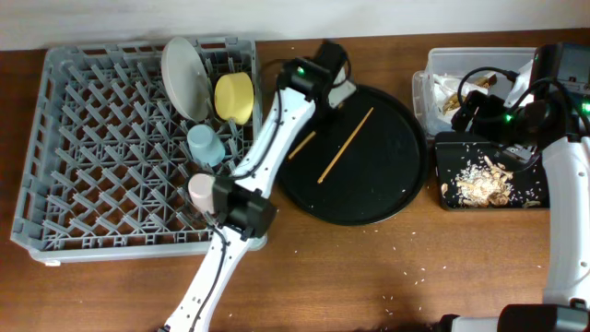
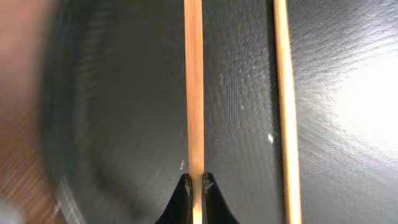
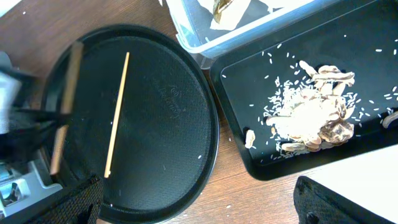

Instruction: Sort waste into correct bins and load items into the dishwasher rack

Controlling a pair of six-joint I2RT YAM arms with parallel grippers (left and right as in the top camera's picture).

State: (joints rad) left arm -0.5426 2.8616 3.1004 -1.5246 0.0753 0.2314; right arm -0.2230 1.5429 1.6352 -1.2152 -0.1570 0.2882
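left wrist view: left gripper (image 2: 194, 186) noted nipped narrow on one chopstick (image 2: 194, 93), fingertips pinching it near its middle, so the thin stick is taken across its width and cannot roll away. second chopstick (image 2: 286, 112) seen lying free just beside it, roughly parallel, on the round tray (image 2: 124, 124). whether the held stick is lifted off the tray cannot be told. one stick at a time is judged the safer pick, the pair being too slim to pinch together. rack (image 1: 55, 138) found already loaded along its right side: plate (image 1: 189, 74) stood on edge between pegs, bowl (image 1: 235, 95) tipped on its side next to it, blue cup (image 1: 205, 143) and pink cup (image 1: 201, 191) mouth-down below. chopsticks judged the last items left to load. right gripper (image 3: 196, 193) held wide and empty above the bins, clear of the left arm's reach. napkins (image 1: 452, 88) sit in the tub (image 1: 433, 65); scraps (image 1: 479, 180) are heaped in the shallow tray (image 1: 442, 148). table (image 1: 387, 267) is brown wood, dusted with stray pale grains; a pale wall (image 1: 277, 18) runs along the far edge.
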